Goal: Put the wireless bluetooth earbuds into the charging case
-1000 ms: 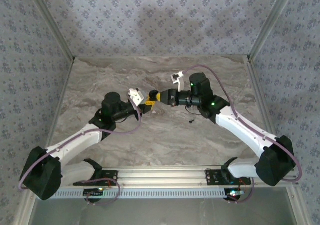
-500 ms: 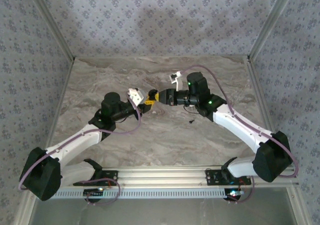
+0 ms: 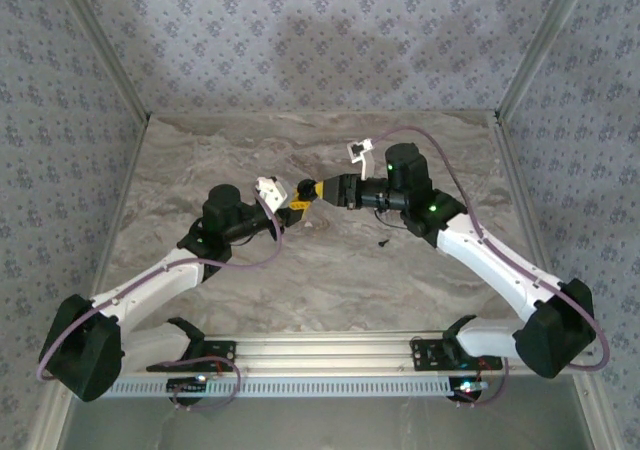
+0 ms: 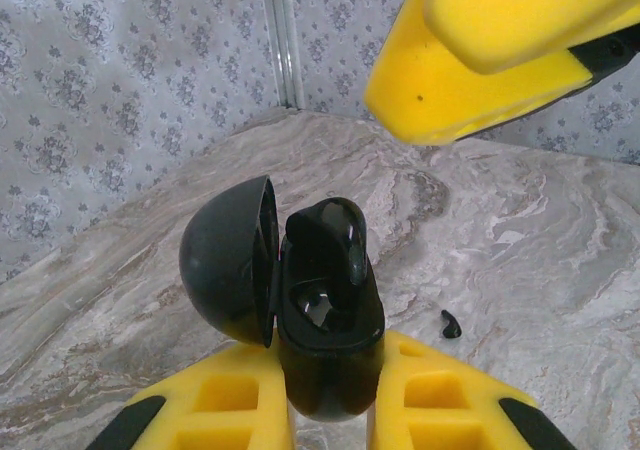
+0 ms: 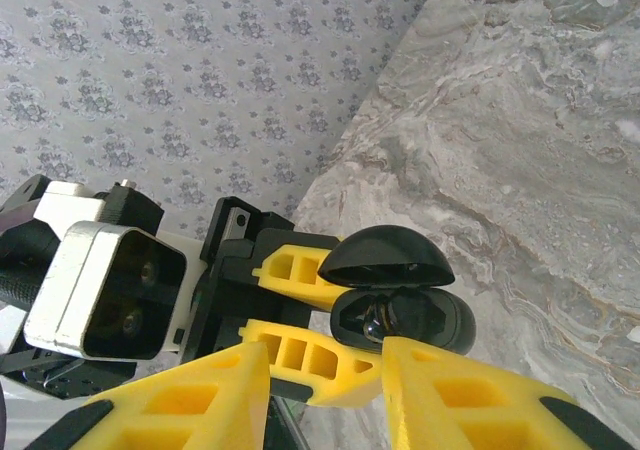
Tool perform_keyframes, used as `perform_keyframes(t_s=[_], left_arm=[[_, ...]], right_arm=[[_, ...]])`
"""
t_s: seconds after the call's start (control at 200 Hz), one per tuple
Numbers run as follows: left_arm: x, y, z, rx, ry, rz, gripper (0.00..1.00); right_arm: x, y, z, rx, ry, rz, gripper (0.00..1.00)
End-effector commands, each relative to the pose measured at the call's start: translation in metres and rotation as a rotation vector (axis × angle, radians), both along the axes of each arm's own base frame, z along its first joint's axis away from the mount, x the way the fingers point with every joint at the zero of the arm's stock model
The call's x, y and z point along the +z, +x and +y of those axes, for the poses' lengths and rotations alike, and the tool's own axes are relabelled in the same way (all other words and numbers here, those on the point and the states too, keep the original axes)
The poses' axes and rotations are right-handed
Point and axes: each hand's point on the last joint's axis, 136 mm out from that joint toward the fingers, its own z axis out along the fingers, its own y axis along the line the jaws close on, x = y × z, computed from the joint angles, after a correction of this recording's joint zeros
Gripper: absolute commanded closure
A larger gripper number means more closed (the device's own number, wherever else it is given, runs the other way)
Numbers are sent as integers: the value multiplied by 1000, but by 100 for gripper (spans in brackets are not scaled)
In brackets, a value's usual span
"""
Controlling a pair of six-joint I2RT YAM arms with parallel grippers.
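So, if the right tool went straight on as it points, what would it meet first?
Probably the open charging case gripped in the left tool, just ahead; exact depth is unclear.

Charging case [image 4: 330, 370]: between the fingers of the left hand [image 3: 293, 210], raised over the mid-counter [image 3: 200, 160].
Lid [image 4: 228, 260]: swung back, left of the case opening.
Seated earbud [image 4: 335, 245]: standing in the case.
Right hand [image 3: 322, 190]: just right of the case, facing it.
Loose earbud [image 3: 383, 241]: on the counter, right of both hands, nearer the bases.
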Motion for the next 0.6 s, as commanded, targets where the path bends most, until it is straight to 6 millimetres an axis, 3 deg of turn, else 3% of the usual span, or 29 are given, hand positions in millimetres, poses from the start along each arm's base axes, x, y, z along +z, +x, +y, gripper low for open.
perform_keyframes(t_s=[0.0,0.595], left_arm=[[29,-4,-4,-29,-43,-81,86],[30,-5,-5,-36,-46,-81,86]], right_arm=[[-1,3,2,2,-8,-3,63],[0,10,17,44,9,-3,66]])
